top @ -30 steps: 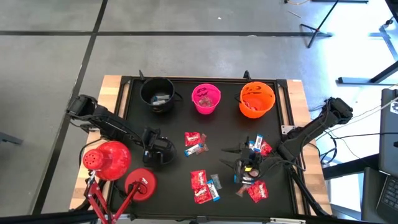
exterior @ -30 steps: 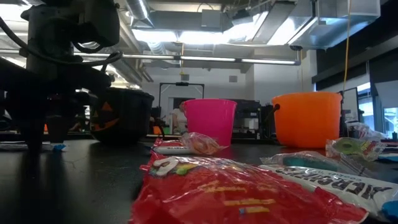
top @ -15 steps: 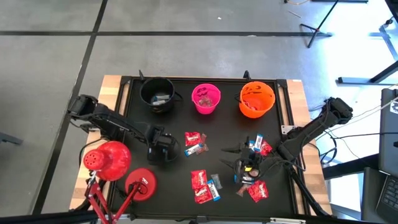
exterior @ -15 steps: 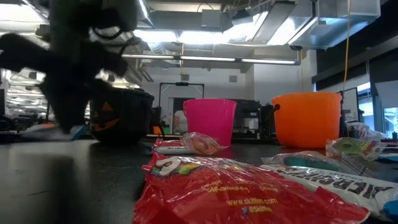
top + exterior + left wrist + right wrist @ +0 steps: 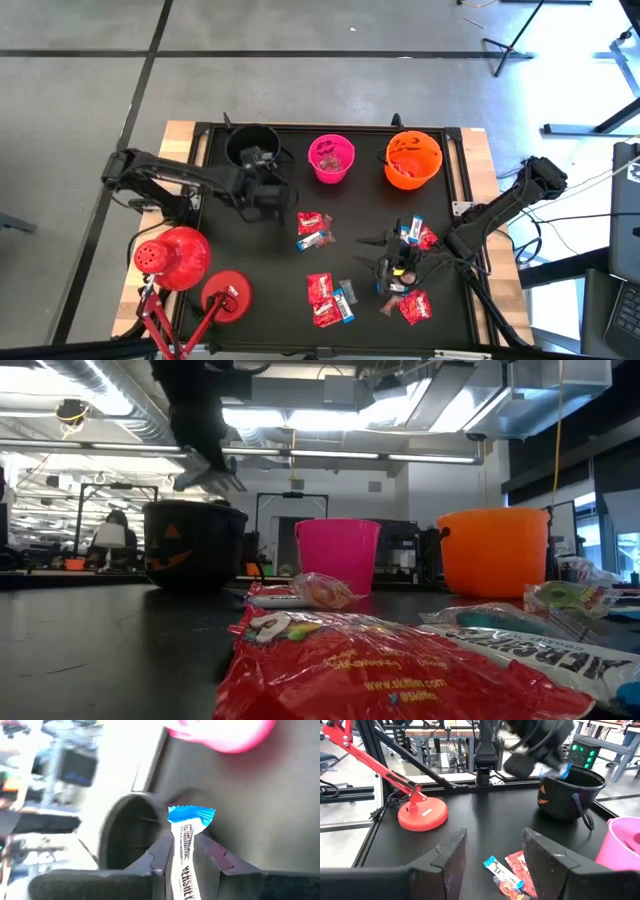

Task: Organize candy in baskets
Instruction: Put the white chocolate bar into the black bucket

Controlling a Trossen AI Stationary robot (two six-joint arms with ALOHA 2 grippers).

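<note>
Three baskets stand in a row at the far edge: black [image 5: 252, 150], pink [image 5: 332, 158] and orange [image 5: 412, 160]. My left gripper [image 5: 260, 172] hangs in the air just on the near side of the black basket [image 5: 567, 795], shut on a blue-and-white candy [image 5: 190, 815]. Loose candy lies on the mat in heaps at the middle [image 5: 313, 229], near middle [image 5: 328, 298] and near right [image 5: 412, 300]. My right gripper [image 5: 492, 855] hovers open above the near-right heap, nothing between its fingers. My left gripper pinches the blue-and-white candy by the middle of its wrapper [image 5: 181, 851] between its two fingers. The candy lies along the fingers, and its crimped blue end [image 5: 192, 814] sticks out past the fingertips. The fingers slant down toward the far edge. The candy is lifted clear of the table.
One red lamp on a round red base stands at the near left corner. In the low view a red candy bag [image 5: 380, 670] lies close to the camera. Bare black mat [image 5: 240, 250] lies between the lamp and the middle heap.
My left gripper has risen from the mat near the lamp and swung toward the far edge, up beside the black basket, tipping from pointing down to slanting forward. The blue-and-white candy, which lay on the table under it, has come up with it.
</note>
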